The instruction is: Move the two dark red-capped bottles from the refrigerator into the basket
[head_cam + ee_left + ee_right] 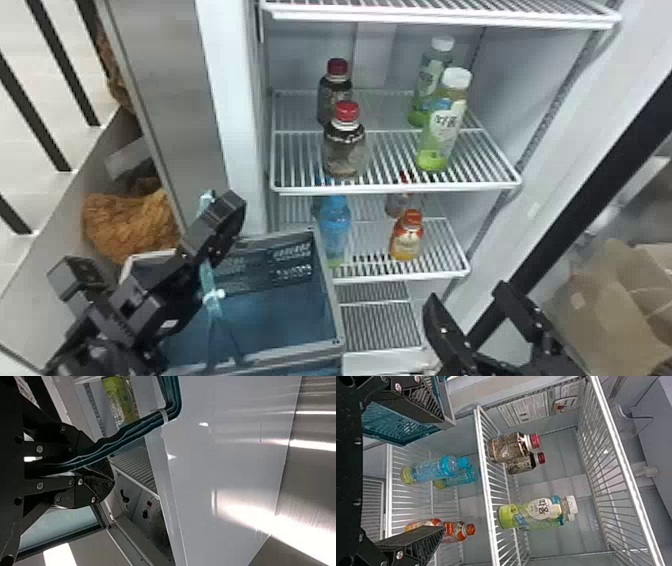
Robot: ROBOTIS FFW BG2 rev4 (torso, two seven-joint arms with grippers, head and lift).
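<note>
Judged at first pick, with front dark bottle (345, 150) near front left corner of shelf (400, 189) and rear dark bottle (334, 95) behind; next requires closing spread jaws of right gripper (443, 473) around front dark bottle, with left gripper (109, 471) pinching strap (138, 429) of basket (329, 285).

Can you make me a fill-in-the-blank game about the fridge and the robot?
The dark bottles have caps coloured ____. The green bottles have caps coloured ____. The dark bottles' shelf is ____ the orange bottles. On the right tool, the fingers are not shut but ____.

Missing words: red; white; above; open.
</note>
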